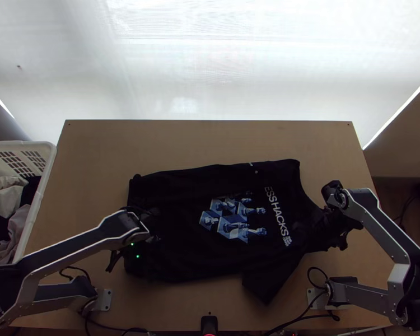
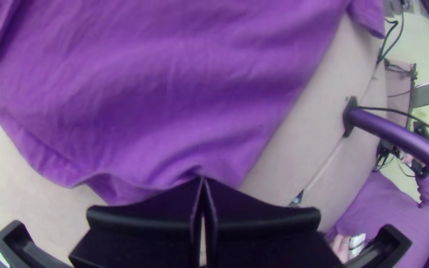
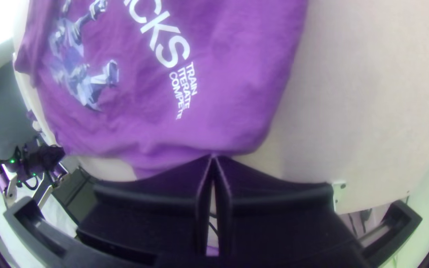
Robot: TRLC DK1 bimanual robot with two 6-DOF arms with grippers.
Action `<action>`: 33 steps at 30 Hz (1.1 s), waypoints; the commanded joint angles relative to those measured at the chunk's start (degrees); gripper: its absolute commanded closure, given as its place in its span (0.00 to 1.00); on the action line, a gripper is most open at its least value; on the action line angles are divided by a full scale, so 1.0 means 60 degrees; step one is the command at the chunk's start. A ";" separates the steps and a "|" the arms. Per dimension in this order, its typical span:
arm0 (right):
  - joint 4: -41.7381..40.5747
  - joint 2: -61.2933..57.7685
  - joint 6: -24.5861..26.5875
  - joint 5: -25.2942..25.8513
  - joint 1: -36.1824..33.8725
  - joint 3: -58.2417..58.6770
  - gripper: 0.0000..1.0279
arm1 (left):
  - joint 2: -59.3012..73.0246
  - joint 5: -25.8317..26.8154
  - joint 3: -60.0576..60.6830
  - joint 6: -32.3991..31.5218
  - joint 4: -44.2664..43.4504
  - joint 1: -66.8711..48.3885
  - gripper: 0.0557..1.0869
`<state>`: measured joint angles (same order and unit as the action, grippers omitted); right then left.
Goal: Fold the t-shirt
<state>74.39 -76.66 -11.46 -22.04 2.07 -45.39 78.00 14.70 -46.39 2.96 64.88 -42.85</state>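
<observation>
The black t-shirt point(image 1: 182, 241), purple in the wrist views, lies mostly spread with its print up and a sleeve pointing toward the table's near edge. At its left end in the top view is my left gripper point(image 1: 138, 246); in the left wrist view the left gripper point(image 2: 202, 180) is shut on a puckered edge of the t-shirt point(image 2: 175, 99). By the shirt's right end, close to the neckline, is my right gripper point(image 1: 321, 229). The right wrist view has the right gripper point(image 3: 213, 159) shut on the edge of the t-shirt point(image 3: 234, 99), beside the white lettering.
A white basket point(image 1: 46, 168) with loose clothes stands off the table's left side. Bare wooden table point(image 1: 210, 143) stretches along the far side of the shirt. Cables run by both arm bases, and a dark post stands at the near edge's middle.
</observation>
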 commanded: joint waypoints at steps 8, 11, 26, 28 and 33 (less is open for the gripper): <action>0.0360 -0.0128 0.0417 -0.0237 -0.0608 -0.0932 0.97 | -0.1266 0.1520 -0.1394 0.0341 0.1374 0.2762 0.96; 0.0360 -0.0260 0.0402 -0.0237 -0.0608 -0.1327 0.97 | -0.1310 0.1637 -0.1423 0.0034 0.1081 0.3201 0.96; 0.0624 -0.0362 0.0680 -0.0237 -0.0359 -0.2704 0.97 | -0.1940 0.1974 -0.1746 -0.0508 0.0949 0.4227 0.96; 0.0712 -0.0362 0.0768 -0.0237 -0.0403 -0.2719 0.97 | -0.1911 0.1974 -0.1555 -0.0435 0.0934 0.4461 0.96; 0.0727 -0.0377 0.0753 -0.0237 -0.0388 -0.2836 0.97 | -0.1735 0.1974 -0.1277 -0.0391 0.0612 0.5106 0.96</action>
<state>78.30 -78.76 -7.40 -23.49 -0.25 -61.17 67.22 26.15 -55.64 0.21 70.28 -16.78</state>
